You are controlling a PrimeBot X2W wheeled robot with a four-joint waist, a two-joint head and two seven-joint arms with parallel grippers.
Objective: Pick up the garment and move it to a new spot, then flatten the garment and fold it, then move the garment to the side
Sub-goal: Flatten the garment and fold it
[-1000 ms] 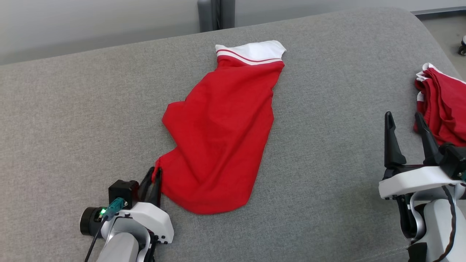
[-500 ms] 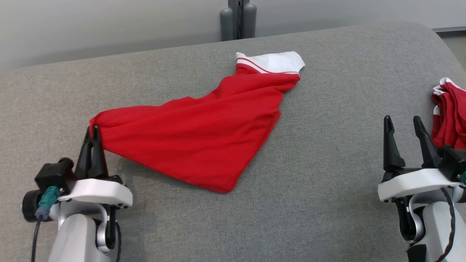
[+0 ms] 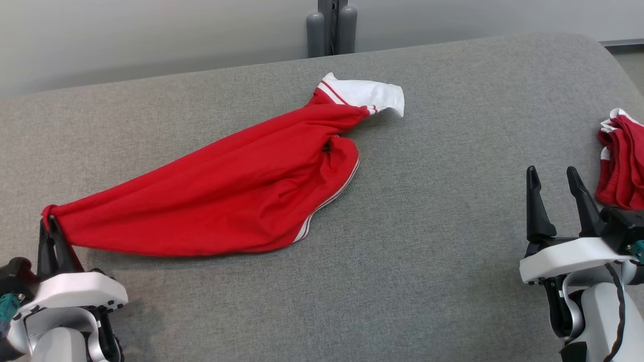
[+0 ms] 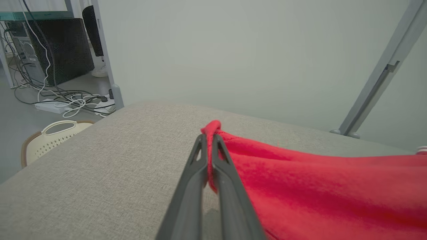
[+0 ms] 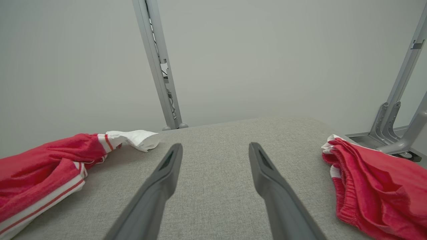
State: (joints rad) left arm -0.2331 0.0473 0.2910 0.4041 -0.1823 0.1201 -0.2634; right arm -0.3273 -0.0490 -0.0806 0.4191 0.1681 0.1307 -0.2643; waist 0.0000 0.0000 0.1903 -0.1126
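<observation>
**Inspection: garment held by one corner, relocation step**

**Location.** The red knit garment with white band and white side stripes lies stretched across the grey woven-fabric surface. It runs from the lower left of the head view to the upper centre, where its white band rests twisted.

**Tool state.** The left gripper, at the lower left, has its two dark fingers pressed together on a bunched red corner. The left wrist view shows cloth squeezed between them, with a small loop above the tips. The right gripper, at the lower right, stands with fingers well apart and nothing between them.

**Step in hand (judged).** This appears to be the move to a new spot.
- The cloth is gathered into long folds and one striped hem is turned over near the centre, so a low drag would likely add twist.
- The pinched corner should be raised enough for the trailing end to follow straight.
- The garment should be set down lengthwise, well apart from the pile of red and white cloth at the right edge.
- The free gripper could then take the band end for spreading.

**Not determinable.**
- How deep the cloth sits in the pinch.
- What kind of garment it is.
- What lies under the folds.
- The full extent of the pile and of the left gripper's body, both cut off by the frame edges.
</observation>
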